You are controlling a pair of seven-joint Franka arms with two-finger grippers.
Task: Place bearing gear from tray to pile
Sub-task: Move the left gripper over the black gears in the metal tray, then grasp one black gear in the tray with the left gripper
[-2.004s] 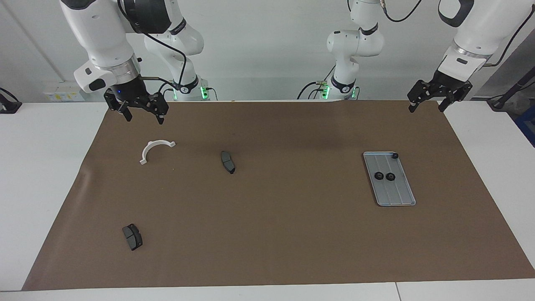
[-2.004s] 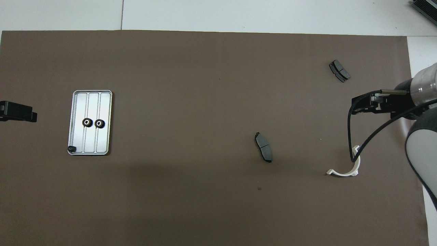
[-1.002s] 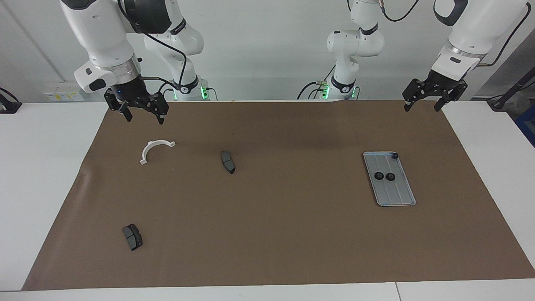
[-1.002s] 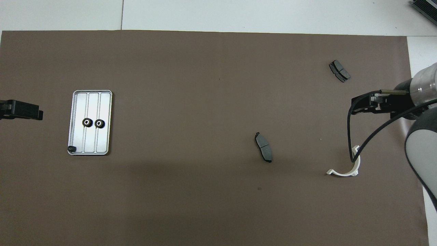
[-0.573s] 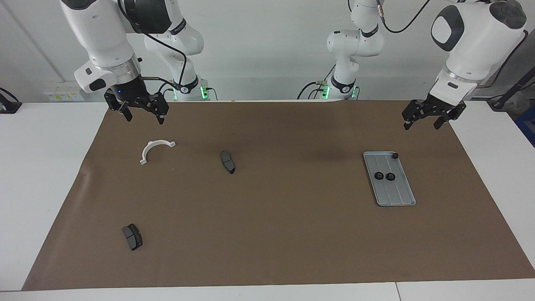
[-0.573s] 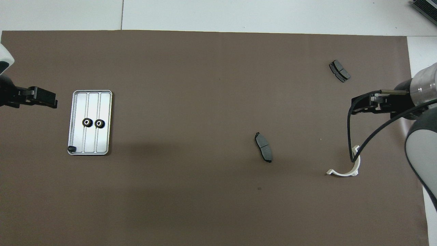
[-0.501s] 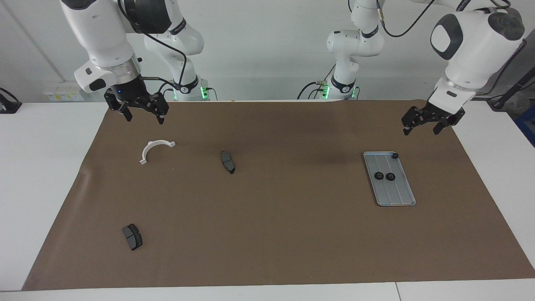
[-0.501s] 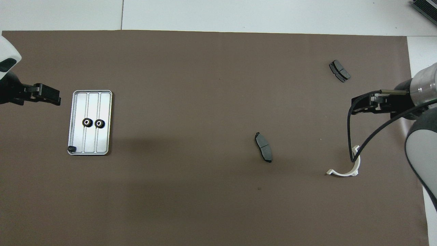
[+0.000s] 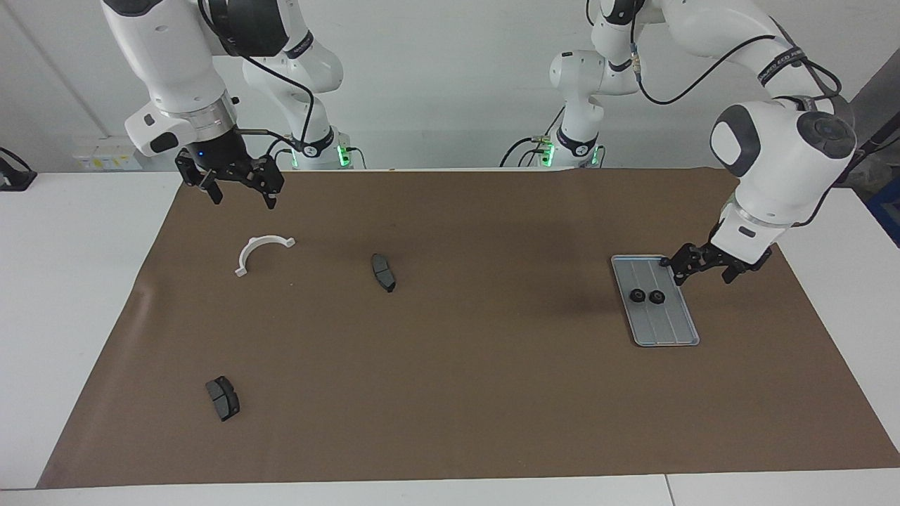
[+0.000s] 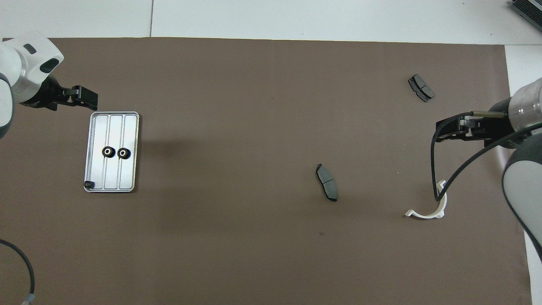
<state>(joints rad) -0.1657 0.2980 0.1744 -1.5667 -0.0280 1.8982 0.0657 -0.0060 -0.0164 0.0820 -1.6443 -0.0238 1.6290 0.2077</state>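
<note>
In the overhead view the left arm's white wrist (image 10: 25,67) is cut off by the picture's edge, and so is the right arm's grey-white body (image 10: 523,178). A black cable (image 10: 440,169) crosses one end of the white semicircular plastic bracket (image 10: 425,212). The small black part (image 9: 664,262) at the flat grey-blue metal tray's (image 9: 668,330) corner is too small to identify.

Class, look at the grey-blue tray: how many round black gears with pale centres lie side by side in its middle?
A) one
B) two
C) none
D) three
B: two gears lie side by side in the middle of the tray; the only other item on it is a smaller dark part in one corner.
</note>
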